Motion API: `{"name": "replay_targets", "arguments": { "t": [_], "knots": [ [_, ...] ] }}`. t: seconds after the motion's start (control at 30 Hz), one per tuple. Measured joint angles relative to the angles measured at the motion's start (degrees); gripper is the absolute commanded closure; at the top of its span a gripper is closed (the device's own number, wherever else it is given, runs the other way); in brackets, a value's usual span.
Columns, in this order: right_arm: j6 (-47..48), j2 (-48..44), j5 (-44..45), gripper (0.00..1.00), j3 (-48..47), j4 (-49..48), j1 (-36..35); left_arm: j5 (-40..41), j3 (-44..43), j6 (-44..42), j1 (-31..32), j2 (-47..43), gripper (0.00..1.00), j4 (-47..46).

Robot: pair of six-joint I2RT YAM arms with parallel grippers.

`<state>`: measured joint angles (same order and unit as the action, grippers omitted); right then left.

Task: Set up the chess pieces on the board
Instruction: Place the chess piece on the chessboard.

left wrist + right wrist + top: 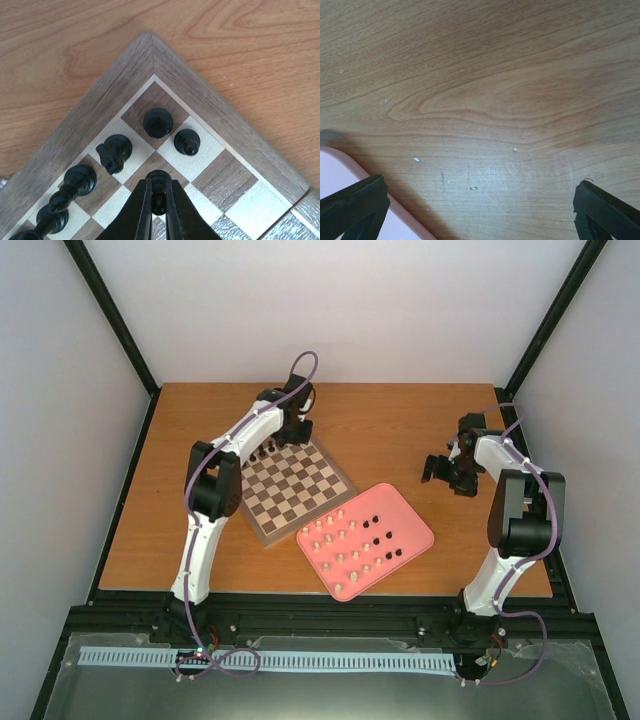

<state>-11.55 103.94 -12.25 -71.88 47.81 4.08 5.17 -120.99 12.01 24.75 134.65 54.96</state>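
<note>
Dark piece (159,179) pinched in L gripper (159,200); 1 rook (158,121), 1 pawn (187,141), 1 knight (114,151) nearby. R gripper (480,210) wide apart.

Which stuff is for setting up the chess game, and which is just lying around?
For the job: checkered brown and cream board; dark chessmen on it; dark piece in the left gripper; pink tray holding cream pieces and dark pieces.
Just lying about: white crumbs on the wooden table.

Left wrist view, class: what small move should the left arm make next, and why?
Probably ease down and open the left fingers: they pinch a dark pawn over the dark square in front of the knight, beside a standing pawn.
</note>
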Motion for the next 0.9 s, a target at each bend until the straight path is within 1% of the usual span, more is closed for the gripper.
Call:
{"name": "replay_targets", "arguments": {
  "t": [0.27, 0.47, 0.9],
  "knots": [
    [0.1, 0.4, 0.0, 0.0, 0.0, 0.0, 0.0, 0.5, -1.4, 0.0, 0.0, 2.3, 0.99, 0.2],
    [0.2, 0.7, 0.0, 0.0, -0.1, 0.1, 0.0, 0.9, -1.5, 0.0, 0.0, 2.5, 0.96, 0.4],
    [0.2, 1.2, -0.1, 0.0, -0.1, 0.0, 0.0, 0.9, -1.5, -0.3, 0.0, 2.5, 0.81, 0.7]
  ]
}}
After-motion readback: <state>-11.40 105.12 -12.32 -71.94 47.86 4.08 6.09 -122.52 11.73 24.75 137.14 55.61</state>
